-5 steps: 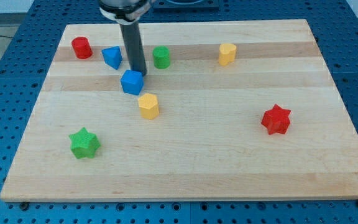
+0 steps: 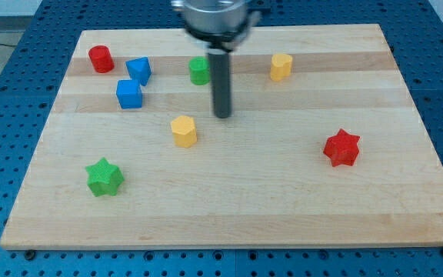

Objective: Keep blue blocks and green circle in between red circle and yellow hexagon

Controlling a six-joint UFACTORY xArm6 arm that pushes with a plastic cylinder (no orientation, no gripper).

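Observation:
The red circle stands at the view's top left. Two blue blocks sit just right of it: one near the top and a blue cube below it. The green circle is further right, partly behind the rod. One yellow block is at the top right of centre and another yellow block sits lower, near the middle; the lower one is the hexagon. My tip rests on the board below and right of the green circle, touching no block.
A green star lies at the lower left and a red star at the right. The wooden board sits on a blue perforated table.
The blue cube has shifted left, closer to the other blue block. My tip has left it and moved right, to below the green circle.

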